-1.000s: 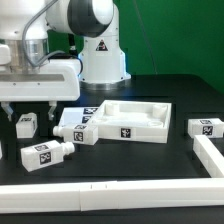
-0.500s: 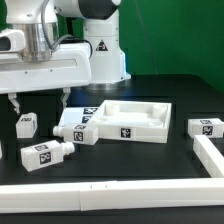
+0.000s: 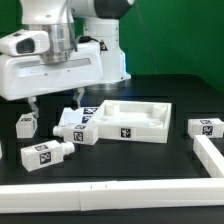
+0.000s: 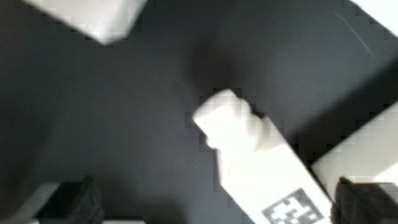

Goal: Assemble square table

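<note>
Table leg point(image 4: 246, 140) beneath the wide-spread hand point(image 3: 54, 103)

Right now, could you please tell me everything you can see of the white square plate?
The square plate is white and looks like moulded plastic. It is a low, blocky tray with raised walls around a sunken middle. A small black-and-white tag sits on the wall facing the exterior camera. It lies flat on the black table, with no leg fitted to it. One loose leg lies at its corner on the exterior view's left; whether they touch cannot be told.
</note>
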`<state>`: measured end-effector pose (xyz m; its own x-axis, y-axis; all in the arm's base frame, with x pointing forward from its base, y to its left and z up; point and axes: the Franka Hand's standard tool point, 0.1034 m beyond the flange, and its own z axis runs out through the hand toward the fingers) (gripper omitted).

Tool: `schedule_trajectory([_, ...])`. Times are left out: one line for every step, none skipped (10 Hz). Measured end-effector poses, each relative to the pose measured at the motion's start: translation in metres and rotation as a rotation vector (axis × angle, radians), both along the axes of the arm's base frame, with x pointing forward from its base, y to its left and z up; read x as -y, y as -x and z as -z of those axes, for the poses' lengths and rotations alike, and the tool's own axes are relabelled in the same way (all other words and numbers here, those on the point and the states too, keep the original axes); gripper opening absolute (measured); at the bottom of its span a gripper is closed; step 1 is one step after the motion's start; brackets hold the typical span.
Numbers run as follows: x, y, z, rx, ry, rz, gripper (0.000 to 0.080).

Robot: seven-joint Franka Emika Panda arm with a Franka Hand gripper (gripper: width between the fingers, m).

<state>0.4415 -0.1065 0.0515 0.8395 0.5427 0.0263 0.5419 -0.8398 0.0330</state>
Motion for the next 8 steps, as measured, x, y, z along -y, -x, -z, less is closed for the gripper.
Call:
schedule_trajectory([0.002, 0.002, 0.001, -0.005, -0.001, 0.008, 0.0649])
schedule_trajectory([0.002, 0.002, 0.001, -0.005, -0.001, 0.01, 0.0649])
schedule_trajectory([0.002, 0.003, 0.001, -0.006, -0.001, 0.01, 0.0649])
schedule_trajectory([0.006, 0.0, 0.001, 0.012, 0.012, -0.058, 0.0649])
schedule_trajectory([0.008, -0.004, 0.0, 0.049, 0.034, -0.194, 0.0649])
schedule_trajectory([-0.004, -0.009, 0.0, 0.066, 0.032, -0.296, 0.0649])
schedule_trajectory([-0.013, -0.011, 0.001, 0.069, 0.025, -0.336, 0.0649])
schedule_trajectory([-0.011, -0.01, 0.001, 0.069, 0.024, -0.325, 0.0649])
